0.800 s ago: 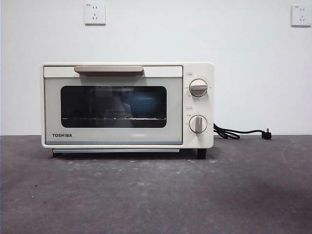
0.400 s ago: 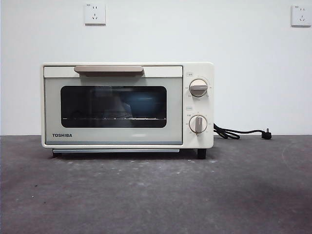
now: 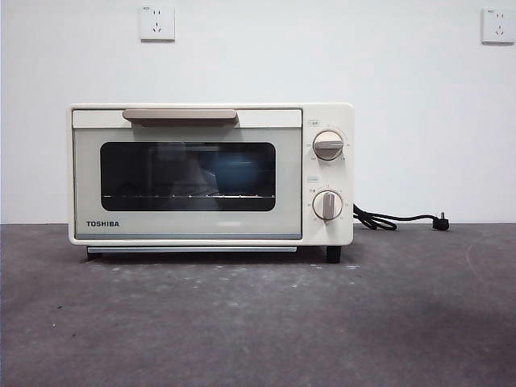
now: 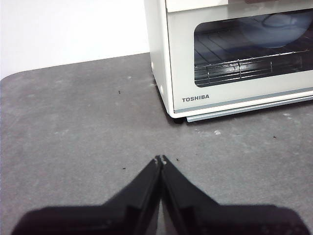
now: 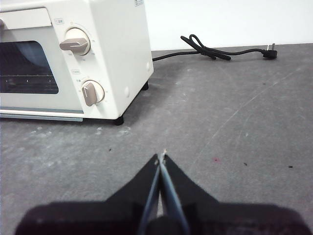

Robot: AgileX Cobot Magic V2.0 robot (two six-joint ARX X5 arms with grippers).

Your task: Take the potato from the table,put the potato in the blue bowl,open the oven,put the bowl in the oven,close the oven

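Note:
The cream-white oven [image 3: 211, 173] stands on the dark grey table [image 3: 258, 322] with its glass door closed. Behind the glass, the blue bowl [image 3: 234, 171] rests on the wire rack, also seen as a blue shape [image 4: 276, 29] in the left wrist view. The potato is hidden. My left gripper [image 4: 160, 160] is shut and empty above the table, in front of the oven's left corner [image 4: 164, 93]. My right gripper [image 5: 161, 157] is shut and empty above the table, in front of the oven's knob side [image 5: 83, 63]. Neither arm shows in the front view.
A black power cord with plug [image 3: 399, 219] lies on the table to the right of the oven, also seen as a cord [image 5: 215, 51] in the right wrist view. Two wall sockets [image 3: 157, 22] sit high on the white wall behind.

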